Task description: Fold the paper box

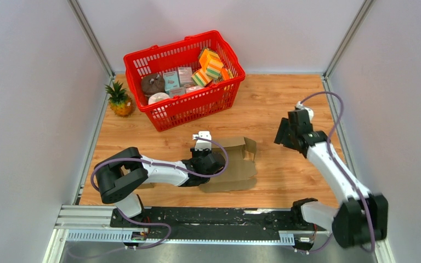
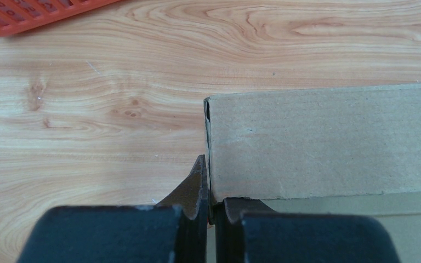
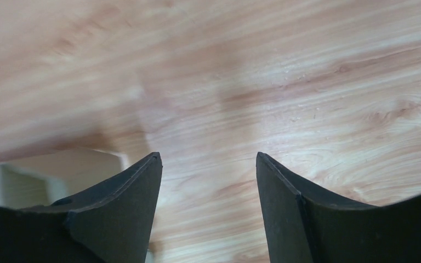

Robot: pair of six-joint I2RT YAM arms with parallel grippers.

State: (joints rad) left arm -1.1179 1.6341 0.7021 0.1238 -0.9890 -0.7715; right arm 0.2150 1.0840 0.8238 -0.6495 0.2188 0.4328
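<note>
A brown cardboard box (image 1: pixel 235 161) lies partly folded on the wooden table near the middle, with one side wall standing up. My left gripper (image 1: pixel 212 163) is shut on the box's left wall; in the left wrist view the jaws pinch the wall's edge (image 2: pixel 209 181) and the cardboard panel (image 2: pixel 323 142) stretches to the right. My right gripper (image 1: pixel 285 134) is open and empty, held above the table to the right of the box. In the right wrist view its fingers (image 3: pixel 131 192) hang over bare wood (image 3: pixel 285 98), with a pale blurred shape at the lower left.
A red basket (image 1: pixel 227 96) with boxes, sponges and other items stands at the back centre. A small pineapple (image 1: pixel 119 99) stands left of it. Grey walls close both sides. The black rail runs along the near edge.
</note>
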